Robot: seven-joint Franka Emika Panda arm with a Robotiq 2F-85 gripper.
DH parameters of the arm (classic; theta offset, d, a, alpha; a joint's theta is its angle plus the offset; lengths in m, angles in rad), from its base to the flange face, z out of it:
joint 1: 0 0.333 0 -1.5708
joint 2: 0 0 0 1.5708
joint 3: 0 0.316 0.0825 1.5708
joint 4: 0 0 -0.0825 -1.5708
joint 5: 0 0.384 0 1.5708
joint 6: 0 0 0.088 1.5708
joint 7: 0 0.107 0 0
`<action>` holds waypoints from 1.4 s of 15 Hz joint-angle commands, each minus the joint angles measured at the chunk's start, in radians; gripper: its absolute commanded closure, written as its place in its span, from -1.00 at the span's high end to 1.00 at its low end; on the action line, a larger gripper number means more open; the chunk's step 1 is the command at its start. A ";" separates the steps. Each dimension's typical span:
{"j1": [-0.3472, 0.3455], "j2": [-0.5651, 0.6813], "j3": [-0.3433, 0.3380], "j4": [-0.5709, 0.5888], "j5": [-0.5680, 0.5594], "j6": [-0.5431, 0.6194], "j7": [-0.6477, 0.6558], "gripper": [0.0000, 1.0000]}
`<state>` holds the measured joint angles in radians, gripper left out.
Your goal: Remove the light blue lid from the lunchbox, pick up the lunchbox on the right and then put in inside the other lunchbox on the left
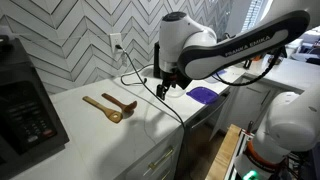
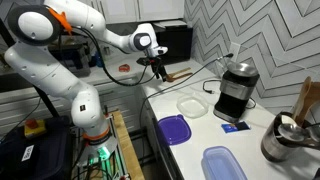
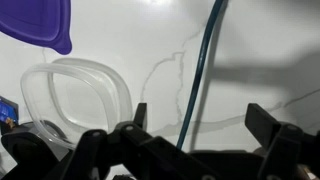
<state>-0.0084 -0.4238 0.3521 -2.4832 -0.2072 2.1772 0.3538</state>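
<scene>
Nearest, in an exterior view, the light blue lid (image 2: 222,163) lies flat on the white counter (image 2: 212,132) close to its front edge, face up and cut off by the bottom of the picture. It is a rounded rectangle, and its long axis seems to run away from the camera along the counter. Just beyond it, apart from it, lies the purple flat piece (image 2: 175,130), its long axis pointing much the same way. Past that sits the clear lunchbox (image 2: 192,105), open at the top, beside the black coffee machine (image 2: 235,90).

Farther back the gripper (image 2: 156,68) hangs above the counter, well apart from the lid, with its fingers pointing down. In the wrist view the gripper (image 3: 198,112) has its jaws spread wide with nothing between them but bare counter and a dark cable (image 3: 200,70) that runs across the gap – the clear lunchbox (image 3: 75,95) lies off to one side and a corner of the purple flat piece (image 3: 40,22) shows above it.

In an exterior view the gripper (image 1: 165,90) hovers between two wooden spoons (image 1: 110,107) and the purple flat piece (image 1: 205,95) – behind them rises the herringbone tile wall (image 1: 80,40)
</scene>
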 commanded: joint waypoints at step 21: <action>-0.258 -0.448 -0.396 -0.202 0.017 -0.015 0.046 1.00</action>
<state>-0.1950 -0.7503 -0.0093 -2.5982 -0.1981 2.1462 0.3816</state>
